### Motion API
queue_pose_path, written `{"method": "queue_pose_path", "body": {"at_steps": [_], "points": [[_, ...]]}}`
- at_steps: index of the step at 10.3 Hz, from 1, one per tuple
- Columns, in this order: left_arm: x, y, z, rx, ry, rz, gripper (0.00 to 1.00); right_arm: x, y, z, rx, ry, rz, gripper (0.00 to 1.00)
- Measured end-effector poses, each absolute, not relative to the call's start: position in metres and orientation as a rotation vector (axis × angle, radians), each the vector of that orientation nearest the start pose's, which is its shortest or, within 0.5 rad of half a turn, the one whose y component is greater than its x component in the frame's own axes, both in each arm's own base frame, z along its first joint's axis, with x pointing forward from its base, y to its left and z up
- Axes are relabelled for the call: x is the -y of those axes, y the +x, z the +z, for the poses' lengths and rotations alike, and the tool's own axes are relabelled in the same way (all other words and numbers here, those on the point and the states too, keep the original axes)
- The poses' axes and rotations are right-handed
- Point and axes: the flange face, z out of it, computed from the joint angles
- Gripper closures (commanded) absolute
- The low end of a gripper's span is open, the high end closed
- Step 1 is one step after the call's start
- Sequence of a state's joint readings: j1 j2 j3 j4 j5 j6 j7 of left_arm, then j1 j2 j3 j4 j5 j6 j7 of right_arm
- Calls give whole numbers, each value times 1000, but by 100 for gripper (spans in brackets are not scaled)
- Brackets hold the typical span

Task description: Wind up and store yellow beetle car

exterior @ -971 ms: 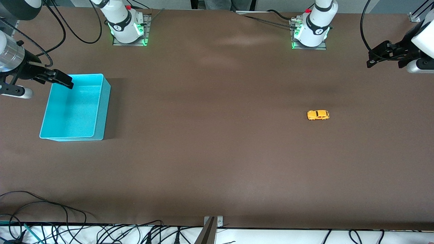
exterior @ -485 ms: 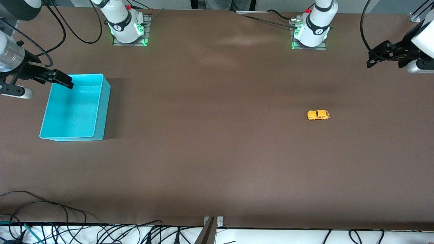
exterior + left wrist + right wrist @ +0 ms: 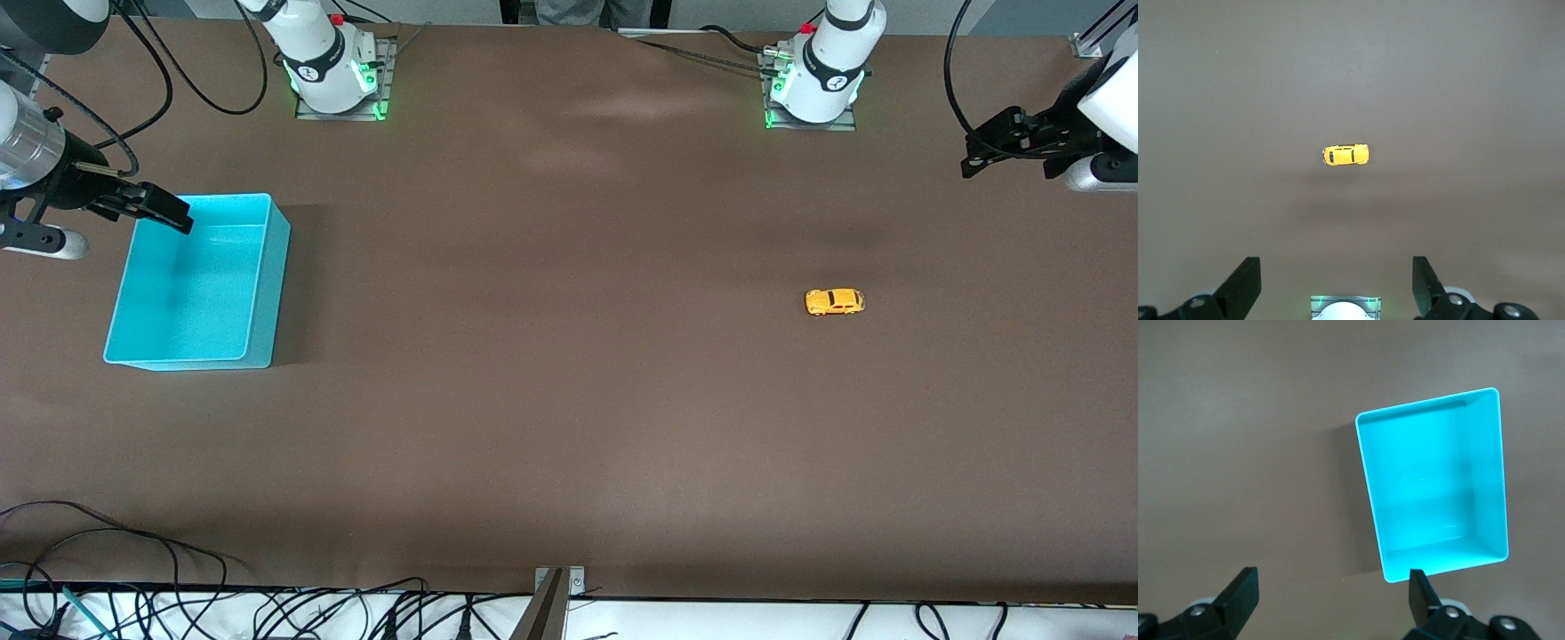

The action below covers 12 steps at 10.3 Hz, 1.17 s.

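A brown table [image 3: 569, 400] seen from a high camera facing two robot arms. Nearest the camera, along the table's edge, lies a tangle of black cables [image 3: 133, 569].

Farther up, toward the left arm's end of the table, the yellow beetle car [image 3: 835, 301] sits alone on its wheels on the bare tabletop, its length running along the table. Nothing touches it. In the left wrist view the car [image 3: 1345, 155] appears small and well apart from the fingers.

Toward the right arm's end of the table stands an open turquoise bin [image 3: 267, 293], with nothing inside it. It is well apart from the car.

The right gripper [image 3: 156, 209] hangs in the air over the bin's corner farthest from the camera. Its two black fingers [image 3: 1238, 590] are spread wide and hold nothing; the bin [image 3: 1371, 493] shows between and past them.

The left gripper [image 3: 996, 153] hangs in the air over the table at the left arm's end, near the edge and well apart from the car. Its fingers [image 3: 1245, 283] are also spread wide, holding nothing.

Farthest from the camera, both arm bases [image 3: 333, 76] stand bolted to the table, lit green.
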State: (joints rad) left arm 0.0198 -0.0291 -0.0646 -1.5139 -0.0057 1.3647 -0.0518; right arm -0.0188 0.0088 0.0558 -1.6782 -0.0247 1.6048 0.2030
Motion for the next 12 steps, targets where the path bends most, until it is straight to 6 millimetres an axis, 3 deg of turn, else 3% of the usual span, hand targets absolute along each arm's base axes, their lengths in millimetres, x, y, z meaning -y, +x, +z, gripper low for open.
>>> {"method": "queue_pose_path", "body": {"at_steps": [6,12], "points": [[23,525,648,16,-3136,166,0,-13,555,572,-273,-3161,123,0],[5,527,624,71,-3136,173,0,-10,557,567,-282,-3160,136,0]]}}
